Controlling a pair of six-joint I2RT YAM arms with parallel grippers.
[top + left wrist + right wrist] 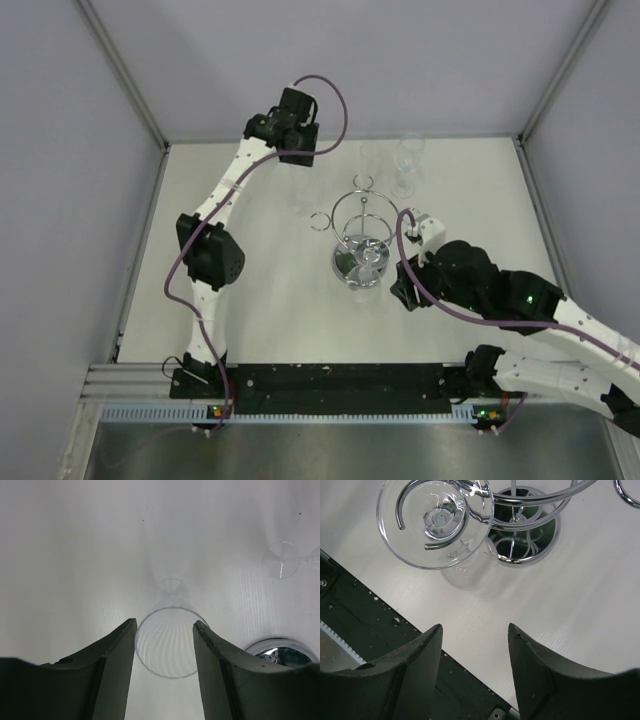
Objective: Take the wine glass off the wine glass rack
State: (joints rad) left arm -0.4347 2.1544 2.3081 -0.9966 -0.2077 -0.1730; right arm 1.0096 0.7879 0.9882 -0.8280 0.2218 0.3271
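Top external is showing the wine glass (367, 266) hanging bowl-down, stem upright, on the near side of the wine glass rack (361, 210). The right arm (480, 285) is sitting just beside it, while the left arm (215, 240) is reaching well away toward the far side. Left wrist is showing the left gripper (165, 624) standing about half open above another glass (167, 645) upright on the table (75, 555), apparently gripping nothing. Right wrist is showing the right gripper (475, 630) gaping half open and empty, with the hanging glass's foot lying ahead and to the left, caught in the rack's wire.
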